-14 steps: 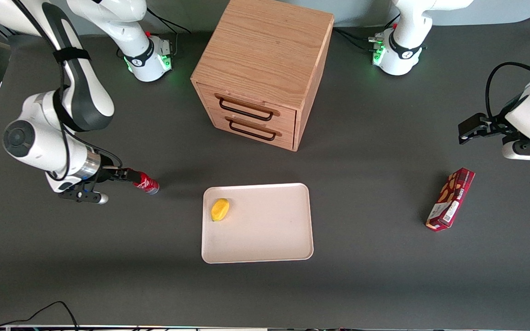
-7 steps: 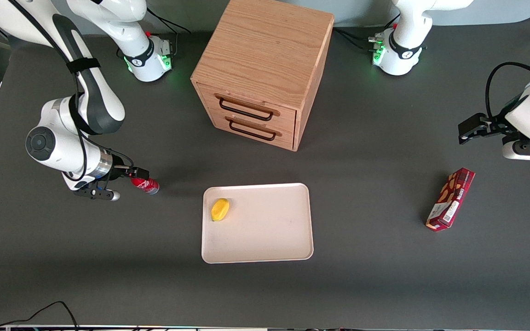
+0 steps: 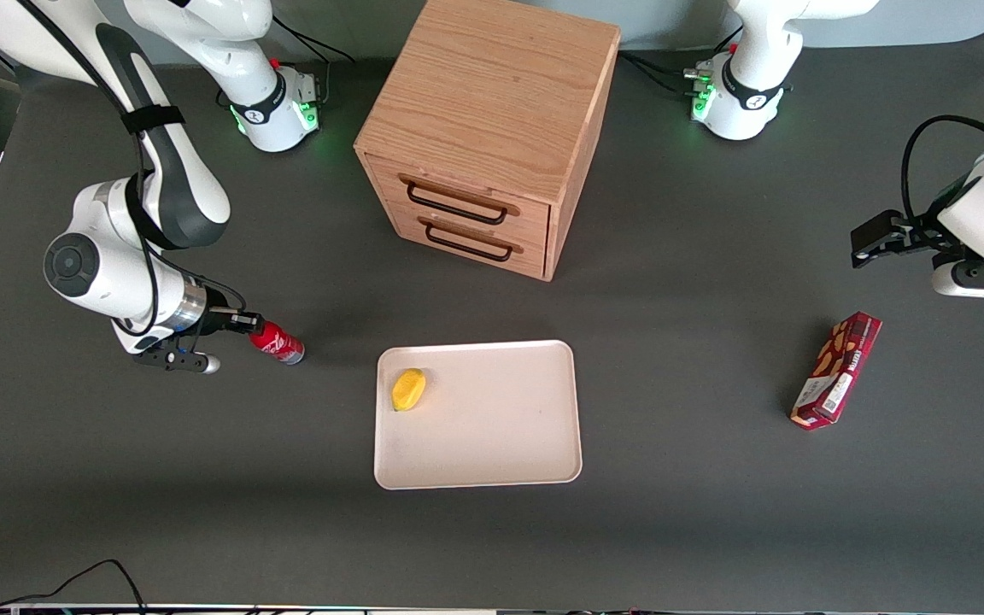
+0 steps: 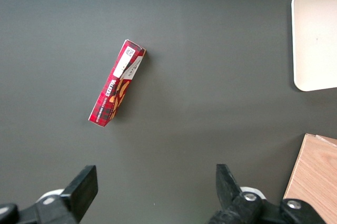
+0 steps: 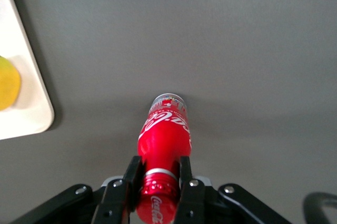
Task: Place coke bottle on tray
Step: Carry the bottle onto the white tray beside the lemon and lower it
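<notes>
Right wrist view shows the gripper (image 5: 156, 182) squeezing the coke bottle (image 5: 164, 139) (by its neck), so it might slip before the tray (image 5: 23, 92).

White Coca-Cola script runs along the red coke bottle (image 5: 164, 134) held by its neck in the gripper (image 5: 158, 179); the snack box's (image 4: 116, 88) print is readable.

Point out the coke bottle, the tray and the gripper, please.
coke bottle (image 5: 164, 134): right wrist view, red body, held at the neck.
tray (image 3: 492, 427): front view, cream floor with a yellow fruit on it.
gripper (image 5: 160, 174): right wrist view, between the fingers, shut on the bottle's neck.
</notes>
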Controlling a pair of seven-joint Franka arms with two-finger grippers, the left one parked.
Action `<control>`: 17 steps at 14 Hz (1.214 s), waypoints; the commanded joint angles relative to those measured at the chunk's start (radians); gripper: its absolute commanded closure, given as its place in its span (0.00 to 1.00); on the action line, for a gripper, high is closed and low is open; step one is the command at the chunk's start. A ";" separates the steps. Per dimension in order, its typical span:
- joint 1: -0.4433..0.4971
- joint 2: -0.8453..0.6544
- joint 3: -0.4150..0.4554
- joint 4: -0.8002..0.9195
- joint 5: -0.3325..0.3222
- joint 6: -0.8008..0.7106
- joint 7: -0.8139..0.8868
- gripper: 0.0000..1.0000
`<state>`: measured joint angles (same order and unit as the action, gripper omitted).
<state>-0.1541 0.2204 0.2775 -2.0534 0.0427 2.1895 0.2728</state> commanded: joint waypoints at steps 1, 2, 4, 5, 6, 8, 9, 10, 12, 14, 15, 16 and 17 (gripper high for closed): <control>0.004 -0.033 0.019 0.138 -0.001 -0.129 0.022 1.00; 0.004 -0.033 0.029 0.210 -0.006 -0.184 0.022 1.00; 0.008 -0.023 0.054 0.358 -0.012 -0.264 0.023 1.00; 0.031 -0.012 0.055 0.424 -0.015 -0.287 0.025 1.00; 0.066 0.014 0.054 0.487 -0.041 -0.301 0.032 1.00; 0.132 0.100 0.054 0.626 -0.105 -0.347 0.116 1.00; 0.178 0.162 0.049 0.712 -0.115 -0.375 0.164 1.00; 0.229 0.231 0.040 0.796 -0.116 -0.401 0.204 1.00; 0.313 0.363 0.002 0.928 -0.116 -0.409 0.276 1.00; 0.413 0.474 -0.084 1.034 -0.112 -0.405 0.287 1.00; 0.454 0.522 -0.124 1.071 -0.110 -0.395 0.290 1.00; 0.467 0.554 -0.142 1.087 -0.109 -0.366 0.290 1.00; 0.467 0.574 -0.144 1.084 -0.106 -0.306 0.289 1.00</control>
<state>0.2859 0.7140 0.1632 -1.0846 -0.0548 1.8540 0.5400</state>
